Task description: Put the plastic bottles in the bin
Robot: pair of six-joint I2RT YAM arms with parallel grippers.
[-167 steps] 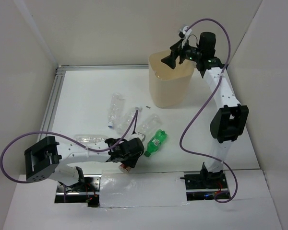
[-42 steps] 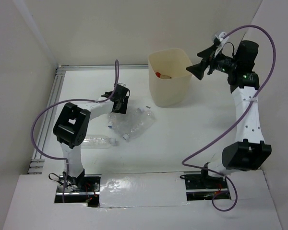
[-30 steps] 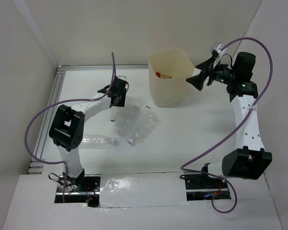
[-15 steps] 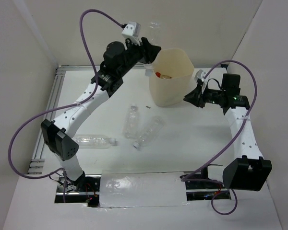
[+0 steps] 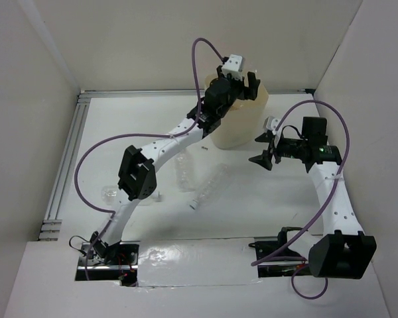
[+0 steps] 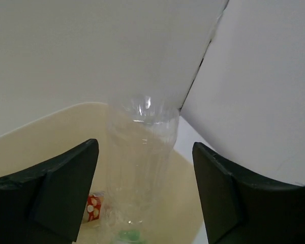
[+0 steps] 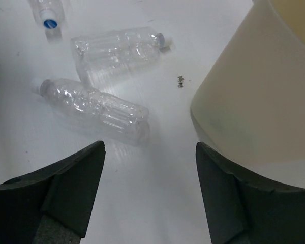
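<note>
Lying near each other on the white table (image 5: 113, 139), two clear bottles (image 7: 94, 109) sit left of the bin (image 5: 242, 129), above which the left gripper (image 6: 145, 146) stands wide around an upright bottle (image 6: 142, 173) without touching it, and the right gripper (image 7: 150, 147) gapes empty beside the bin

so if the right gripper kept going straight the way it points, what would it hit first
Probably bare table, in the gap between the nearest clear bottle and the bin. The right gripper, open and empty, aims down at that spot. Depth is unclear, so it might graze the bottle.
</note>
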